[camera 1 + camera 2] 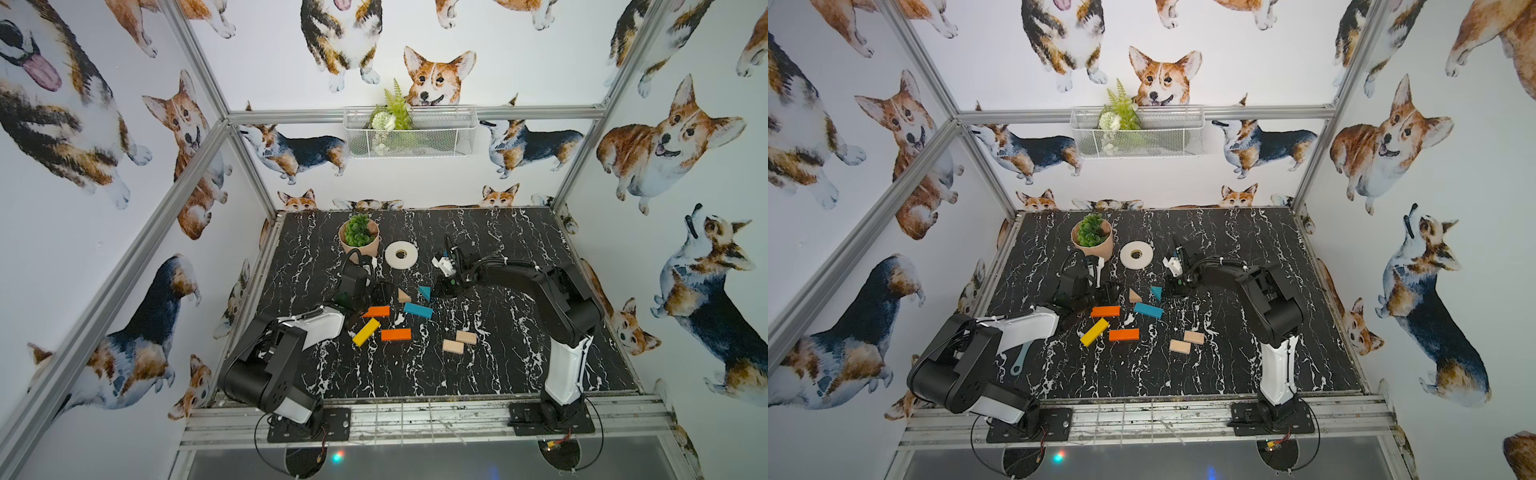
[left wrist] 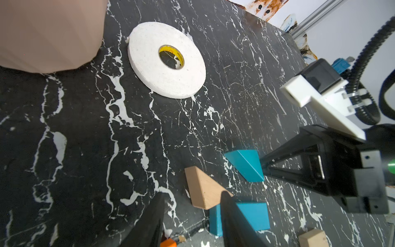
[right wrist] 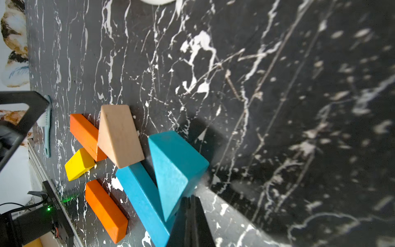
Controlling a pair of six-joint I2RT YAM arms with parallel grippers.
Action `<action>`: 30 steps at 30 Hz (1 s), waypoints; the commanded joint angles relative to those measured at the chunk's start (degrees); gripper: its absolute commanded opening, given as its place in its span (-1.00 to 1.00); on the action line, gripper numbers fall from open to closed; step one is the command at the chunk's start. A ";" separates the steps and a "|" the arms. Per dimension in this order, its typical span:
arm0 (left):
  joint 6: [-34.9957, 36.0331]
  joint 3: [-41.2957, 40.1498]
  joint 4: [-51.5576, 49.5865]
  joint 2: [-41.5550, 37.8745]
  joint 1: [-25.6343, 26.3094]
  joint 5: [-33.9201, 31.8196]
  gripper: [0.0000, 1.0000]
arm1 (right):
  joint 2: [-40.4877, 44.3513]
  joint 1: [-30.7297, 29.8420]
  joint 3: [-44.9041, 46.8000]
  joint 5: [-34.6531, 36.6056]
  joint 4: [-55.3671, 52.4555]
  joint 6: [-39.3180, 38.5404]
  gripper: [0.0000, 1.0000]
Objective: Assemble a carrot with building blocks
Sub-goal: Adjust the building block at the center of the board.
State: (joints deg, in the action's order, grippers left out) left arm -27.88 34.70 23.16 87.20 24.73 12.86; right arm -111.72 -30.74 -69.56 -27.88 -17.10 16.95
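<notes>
Building blocks (image 1: 417, 310) lie before pot (image 1: 368, 248) and tape roll (image 1: 401, 255).

Left arm (image 1: 270, 361) and right arm (image 1: 557, 291): black housings, glossy white shells, black screwed base plates (image 1: 338, 424). Ribbed black cable (image 2: 363, 51), white bracket (image 2: 299, 92), green light (image 2: 391, 167). Right pincer (image 2: 263, 166): black, open-framed triangular fingers (image 2: 277, 173).

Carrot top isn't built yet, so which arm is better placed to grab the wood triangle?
Left, I'd say. The left pincer is open, with the wood triangle just ahead of its jaws. The right pincer is shut, its tip at the teal triangle, farther from the wood one.
</notes>
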 commanded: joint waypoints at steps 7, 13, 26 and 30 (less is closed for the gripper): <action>-0.36 0.56 0.22 -0.01 -0.11 -0.23 -0.01 | -1.55 -2.00 -1.80 -0.06 -1.62 -0.71 -1.00; -0.47 0.70 0.31 0.34 -0.08 0.14 0.00 | -2.08 -2.31 -1.99 -1.15 -0.95 -0.28 -1.00; -0.18 0.72 0.05 0.07 -0.04 -0.04 0.01 | -2.92 -4.80 -2.95 -1.96 -0.13 0.37 -1.00; -0.16 0.70 0.11 -0.12 -0.14 -0.06 0.01 | -3.08 -5.37 -3.00 -0.90 0.76 0.30 -1.00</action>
State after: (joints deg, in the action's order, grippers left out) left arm -28.01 35.00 22.98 87.39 24.73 12.88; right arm -114.56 -35.73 -72.10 -29.04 -17.98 16.88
